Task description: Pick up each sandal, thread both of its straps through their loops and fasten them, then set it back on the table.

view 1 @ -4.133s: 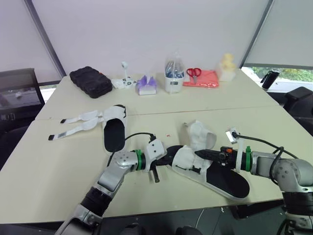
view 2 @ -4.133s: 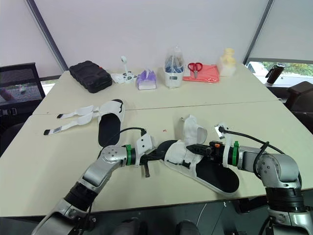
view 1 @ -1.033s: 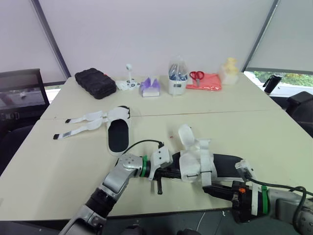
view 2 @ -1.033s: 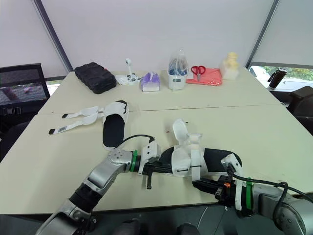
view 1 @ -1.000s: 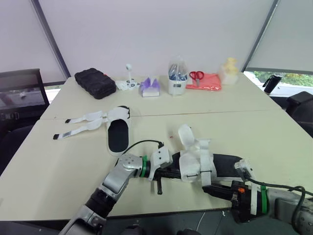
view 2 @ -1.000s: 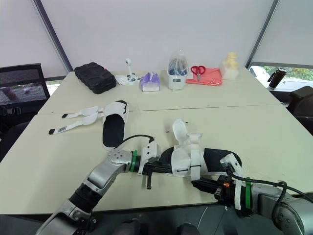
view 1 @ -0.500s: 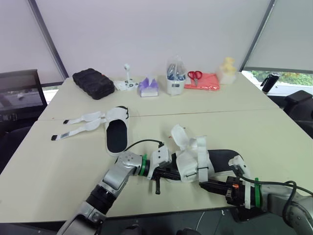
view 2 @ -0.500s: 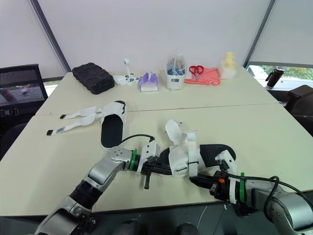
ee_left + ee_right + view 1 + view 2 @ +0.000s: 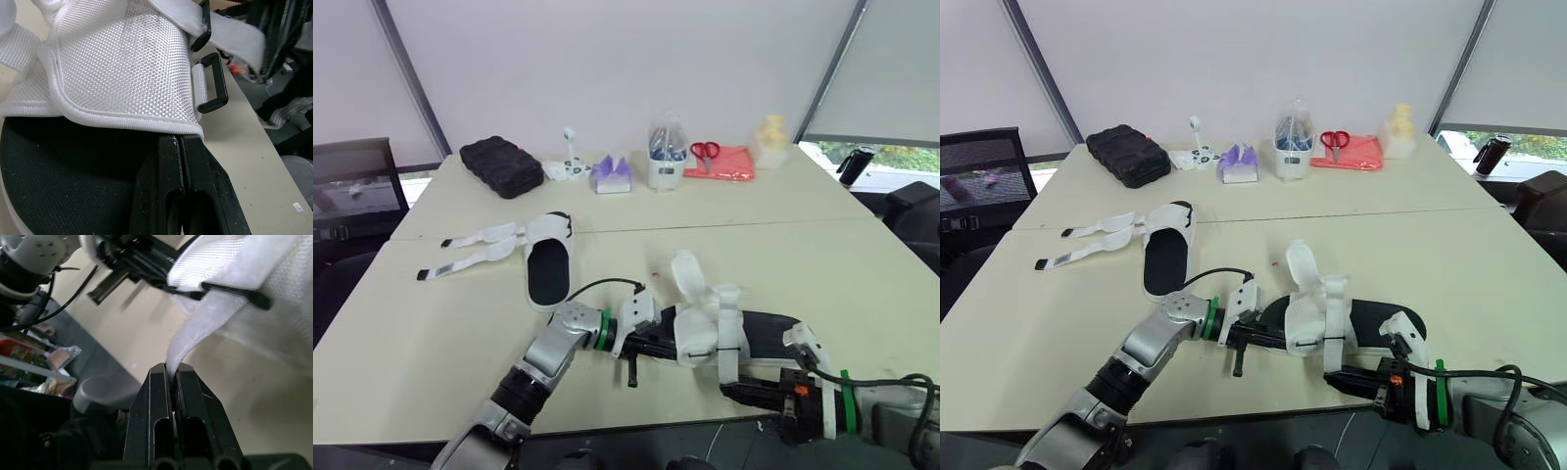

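The near sandal (image 9: 705, 328) is found lying on the table (image 9: 862, 274) near its front edge, between both grippers. Its edge under the white upper is clamped by the closed left gripper (image 9: 181, 139). The strap (image 9: 195, 333), passed through the black loop (image 9: 234, 291), is pinched at its end by the right gripper (image 9: 172, 368).

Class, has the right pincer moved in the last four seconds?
Yes: the right pincer has drawn back toward the near edge of the table, gripping a sandal strap.
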`<state>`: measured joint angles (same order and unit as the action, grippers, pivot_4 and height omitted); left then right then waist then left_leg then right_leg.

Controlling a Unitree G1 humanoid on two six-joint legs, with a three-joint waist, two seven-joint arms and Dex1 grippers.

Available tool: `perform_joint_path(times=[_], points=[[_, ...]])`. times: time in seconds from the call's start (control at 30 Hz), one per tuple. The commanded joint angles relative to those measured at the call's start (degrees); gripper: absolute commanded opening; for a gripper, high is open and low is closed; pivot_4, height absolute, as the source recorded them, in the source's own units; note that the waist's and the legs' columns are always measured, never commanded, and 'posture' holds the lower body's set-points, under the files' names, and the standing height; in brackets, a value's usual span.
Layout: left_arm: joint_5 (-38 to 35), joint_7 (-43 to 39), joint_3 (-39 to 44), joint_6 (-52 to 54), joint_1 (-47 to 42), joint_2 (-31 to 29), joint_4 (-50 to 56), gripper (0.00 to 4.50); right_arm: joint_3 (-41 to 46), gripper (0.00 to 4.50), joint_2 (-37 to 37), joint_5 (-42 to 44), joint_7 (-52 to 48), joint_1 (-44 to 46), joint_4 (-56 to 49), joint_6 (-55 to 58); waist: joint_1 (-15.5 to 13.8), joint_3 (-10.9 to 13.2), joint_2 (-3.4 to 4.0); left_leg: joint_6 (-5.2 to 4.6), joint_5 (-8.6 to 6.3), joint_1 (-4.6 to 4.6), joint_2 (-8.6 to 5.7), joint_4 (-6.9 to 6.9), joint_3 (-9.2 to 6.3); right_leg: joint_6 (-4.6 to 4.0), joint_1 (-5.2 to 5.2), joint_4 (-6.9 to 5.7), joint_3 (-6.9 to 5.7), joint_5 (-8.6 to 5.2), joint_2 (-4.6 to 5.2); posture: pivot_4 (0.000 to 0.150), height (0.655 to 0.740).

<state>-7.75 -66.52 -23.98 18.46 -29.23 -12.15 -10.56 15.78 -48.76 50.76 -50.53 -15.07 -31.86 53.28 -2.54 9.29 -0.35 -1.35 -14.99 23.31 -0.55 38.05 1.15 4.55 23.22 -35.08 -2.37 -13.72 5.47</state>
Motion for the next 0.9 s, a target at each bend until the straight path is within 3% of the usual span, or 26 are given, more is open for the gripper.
perform_joint_path(times=[0.03,0.33,0.5,0.67,0.77,0.9], points=[[1.3,0.4,-3.3,1.3,1.0,0.6,-1.5,0.00,4.7,0.01,-2.0,5.2,-1.2,-1.1,-5.0,1.5,0.0,0.0,0.00,0.00,0.00,0.00,0.00,0.00,0.00,0.00,0.00,0.00,0.00,0.00,0.00,0.150,0.7400],[0.6,0.6,-2.9,2.3,0.7,1.7,-1.7,0.00,5.1,0.01,-2.4,7.0,0.2,-2.3,-5.7,2.6,0.0,0.0,-0.04,0.00,0.00,0.01,-0.02,0.00,0.00,0.02,0.00,0.01,-0.01,-0.01,0.01,0.150,0.7400],[0.8,0.9,-3.1,2.5,1.0,1.8,-1.1,0.00,11.5,0.01,-4.6,11.2,-0.9,-5.6,-7.8,4.6,-0.1,0.0,-0.03,0.00,0.00,0.03,-0.03,0.00,0.00,0.04,0.00,0.02,-0.01,-0.02,0.02,0.150,0.7400],[0.7,1.1,-3.2,2.8,1.4,1.8,-0.4,0.00,20.2,0.01,-5.9,23.2,1.5,-6.2,-8.5,7.4,-0.1,0.0,-0.05,0.00,0.00,0.03,-0.03,0.01,0.00,0.05,-0.01,0.02,0.00,-0.02,0.03,0.150,0.7400],[0.7,0.9,-3.3,2.9,1.4,1.9,-0.5,0.00,24.3,0.01,-8.3,36.7,7.0,-3.8,-7.9,6.4,0.0,0.0,-0.05,0.00,0.00,0.02,-0.02,0.01,0.00,0.05,-0.01,0.02,0.00,-0.02,0.04,0.150,0.7400],[0.8,0.9,-3.5,2.7,1.0,2.4,-1.1,0.00,21.7,0.01,-10.2,49.6,17.1,1.7,-5.5,2.1,0.0,0.1,-0.11,0.00,0.00,0.03,-0.02,0.01,-0.01,0.05,0.00,0.02,0.00,-0.02,0.05,0.150,0.7400]])
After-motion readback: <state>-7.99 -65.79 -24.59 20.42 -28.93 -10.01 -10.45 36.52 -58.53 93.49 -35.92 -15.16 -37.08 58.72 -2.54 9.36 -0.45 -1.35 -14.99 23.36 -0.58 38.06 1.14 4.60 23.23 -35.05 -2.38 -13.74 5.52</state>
